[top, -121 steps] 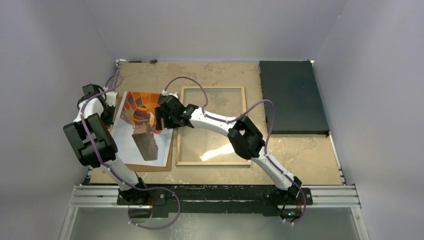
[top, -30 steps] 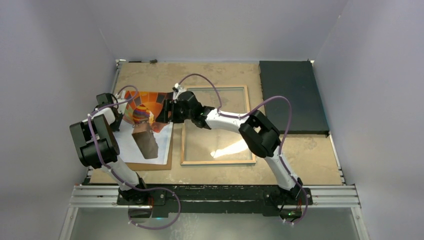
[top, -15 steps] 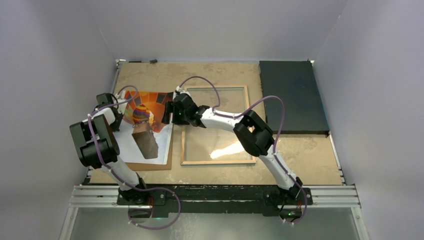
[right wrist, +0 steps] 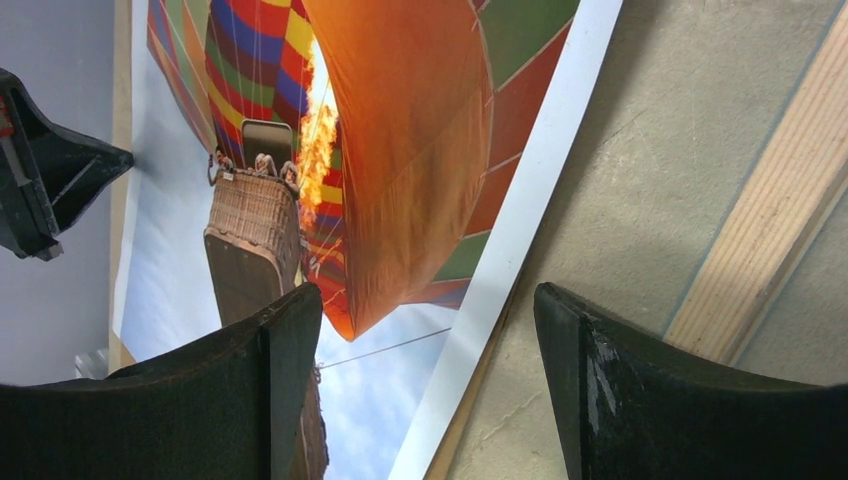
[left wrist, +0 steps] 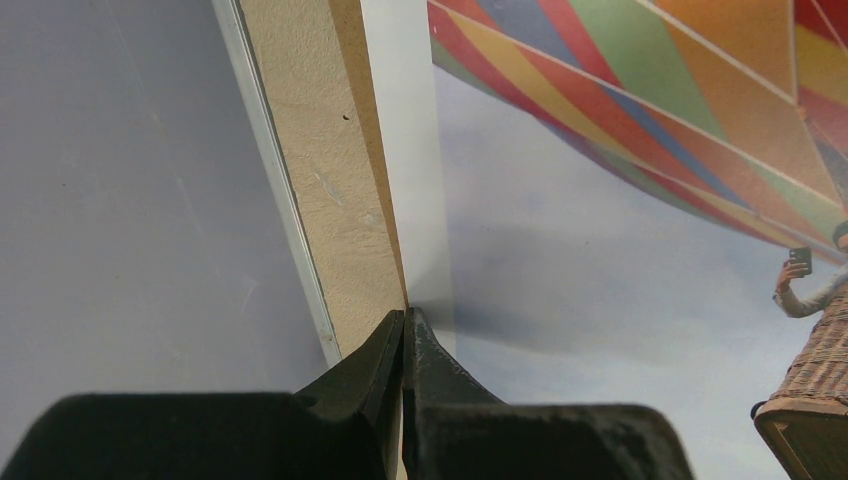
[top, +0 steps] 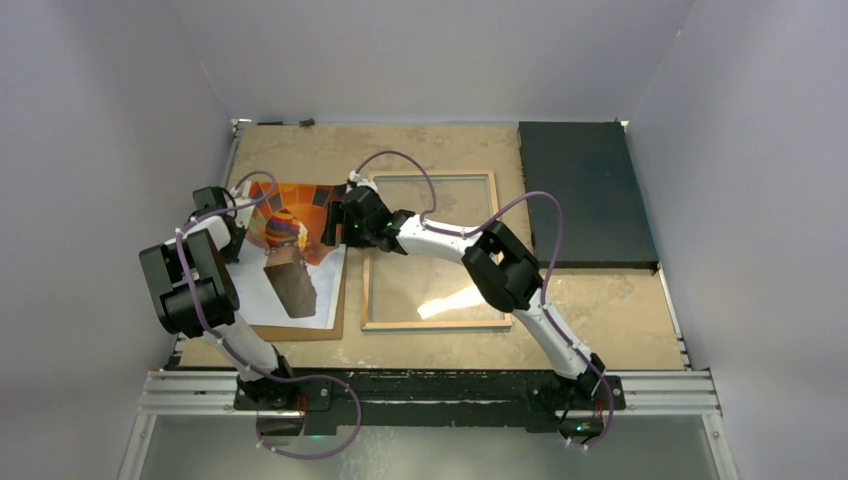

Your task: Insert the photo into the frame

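Note:
The photo (top: 262, 290), a hot-air balloon print, lies face up on the left, bowed upward in its upper part. My left gripper (top: 240, 232) is shut on its left white border, seen in the left wrist view (left wrist: 405, 322) where the photo (left wrist: 600, 250) runs into the closed tips. My right gripper (top: 330, 228) is open over the photo's right edge; in the right wrist view (right wrist: 428, 300) the photo's white border (right wrist: 520, 230) lies between the fingers. The frame (top: 430, 324) lies flat to the right, tan rear rim up, glass showing; its rim also shows in the right wrist view (right wrist: 770, 230).
A brown backing board (top: 338, 320) lies under the photo, its edge showing at the right and bottom. A dark mat (top: 585, 195) lies at the back right. The table's (top: 600, 310) left metal rail (left wrist: 270, 190) runs close beside my left gripper.
Over four seconds my left gripper moved down at the photo's left edge and the photo's top bowed. In the last second the right elbow shifted left; the left gripper stayed put, the right one moved slightly.

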### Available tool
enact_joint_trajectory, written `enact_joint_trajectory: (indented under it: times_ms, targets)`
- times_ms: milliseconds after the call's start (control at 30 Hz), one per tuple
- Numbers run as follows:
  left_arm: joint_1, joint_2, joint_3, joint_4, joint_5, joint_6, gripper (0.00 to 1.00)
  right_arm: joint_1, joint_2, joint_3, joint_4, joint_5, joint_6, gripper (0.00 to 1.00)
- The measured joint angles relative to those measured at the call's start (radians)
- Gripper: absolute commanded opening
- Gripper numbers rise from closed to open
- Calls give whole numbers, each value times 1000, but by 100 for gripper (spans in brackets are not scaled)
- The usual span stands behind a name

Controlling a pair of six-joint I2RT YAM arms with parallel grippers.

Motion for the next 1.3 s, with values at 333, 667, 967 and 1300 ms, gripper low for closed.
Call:
enact_joint_trajectory:
  times_ms: [333, 667, 967, 1300]
  targets:
    - [0, -3, -4, 4, 0, 5, 0, 0, -1, -40, 94, -11, -2, 79]
    - [0, -9, -14, 15, 3, 18, 0, 0, -5, -63, 133, -29, 0, 77]
    - [-1, -11, -19, 20, 3, 18, 0, -1, -24, -103, 173, -46, 2, 77]
    - [-1, -13, -22, 24, 3, 26, 0, -4, -34, -128, 202, -67, 2, 76]
